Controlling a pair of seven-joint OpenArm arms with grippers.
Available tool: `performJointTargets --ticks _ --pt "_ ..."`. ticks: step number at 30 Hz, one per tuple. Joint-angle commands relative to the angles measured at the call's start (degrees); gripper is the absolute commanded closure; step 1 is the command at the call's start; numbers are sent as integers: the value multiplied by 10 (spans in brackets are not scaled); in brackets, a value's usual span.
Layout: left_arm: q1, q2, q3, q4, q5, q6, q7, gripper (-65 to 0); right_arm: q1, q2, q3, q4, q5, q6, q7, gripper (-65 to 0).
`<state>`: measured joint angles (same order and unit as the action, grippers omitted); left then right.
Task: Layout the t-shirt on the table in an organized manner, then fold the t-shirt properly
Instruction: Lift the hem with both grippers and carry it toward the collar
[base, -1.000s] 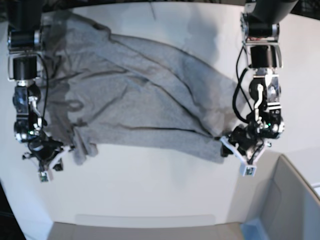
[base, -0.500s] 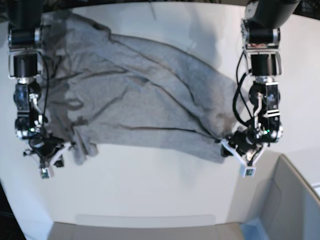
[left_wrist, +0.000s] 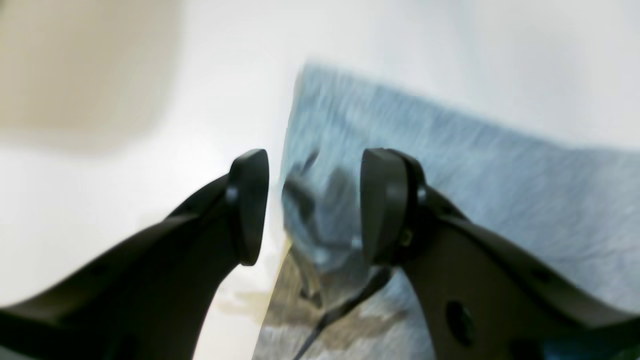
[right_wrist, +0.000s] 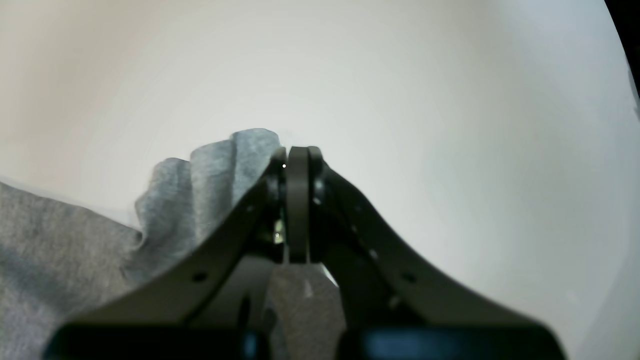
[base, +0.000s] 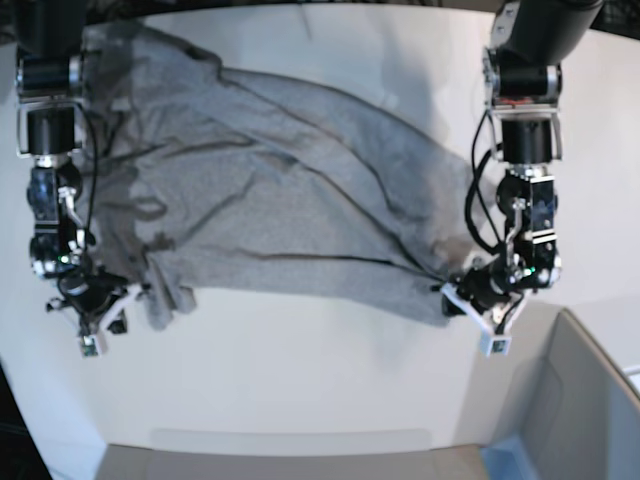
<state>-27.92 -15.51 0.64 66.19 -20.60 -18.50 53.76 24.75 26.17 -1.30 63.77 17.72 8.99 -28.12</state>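
The light grey t-shirt (base: 280, 200) lies spread but creased over the white table (base: 300, 370). In the base view my left gripper (base: 462, 293) is at the shirt's near right corner. Its wrist view shows the left gripper (left_wrist: 312, 205) open, its fingers (left_wrist: 247, 205) either side of the blurred cloth edge (left_wrist: 475, 175). At the shirt's near left corner my right gripper (base: 122, 300) is shut. Seen from the right wrist, the right gripper (right_wrist: 295, 165) pinches grey cloth, with a bunched fold of the t-shirt (right_wrist: 210, 170) beside it.
A grey box-like bin (base: 590, 400) stands at the near right corner, close under my left arm. A tan strip (base: 290, 462) runs beyond the table's near edge. The shirt's far end reaches the table's back left.
The left arm has shifted slightly, its gripper edging down toward the shirt's corner. The right arm and the shirt have hardly moved.
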Motion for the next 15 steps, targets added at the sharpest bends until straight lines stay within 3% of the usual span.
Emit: performJointTargets --ticks 1,8,13,15 --pt "-14 -5 -1 10 -2 -2 -11 -273 18 9 4 11 0 1 15 0" --pt "-14 -5 -1 8 -1 -3 -12 -141 18 10 4 11 0 1 15 0" --pt "-14 -5 0 8 -1 -3 -10 -166 18 10 4 11 0 1 14 0" --pt "-14 -5 0 8 -1 -3 -8 -135 18 10 4 11 0 1 14 0"
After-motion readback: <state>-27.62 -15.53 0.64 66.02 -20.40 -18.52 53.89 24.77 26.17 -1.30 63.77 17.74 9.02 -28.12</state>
